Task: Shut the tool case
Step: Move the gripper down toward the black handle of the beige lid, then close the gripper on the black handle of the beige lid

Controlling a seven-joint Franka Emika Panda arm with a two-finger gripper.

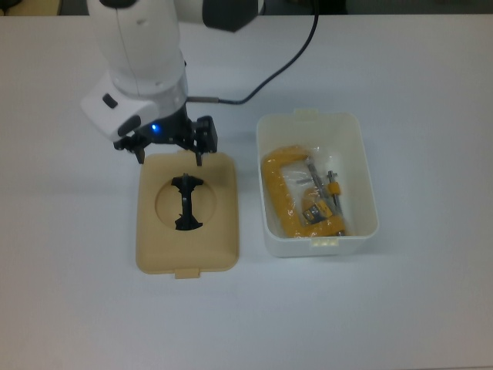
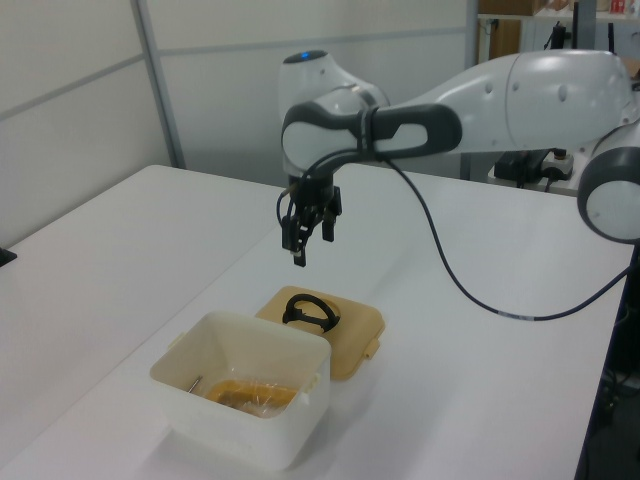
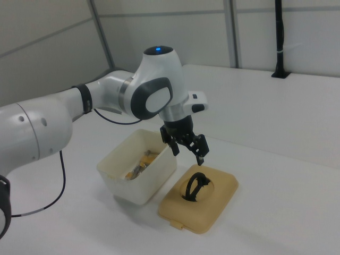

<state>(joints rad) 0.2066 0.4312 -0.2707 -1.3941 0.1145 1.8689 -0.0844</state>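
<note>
White tub (image 2: 243,400) nearest in the left view, uncovered, yellow clamp (image 1: 296,202) inside. Tan lid (image 2: 335,326) flat on the table (image 2: 480,400) just beside it, black handle (image 2: 308,311) up. My gripper (image 2: 311,240) hovers above the lid's far edge, released, holding nothing.

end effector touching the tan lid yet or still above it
Apart. The left view shows the end effector hanging above the tan lid, with bare white table visible between its fingertips and the lid's black handle.
</note>
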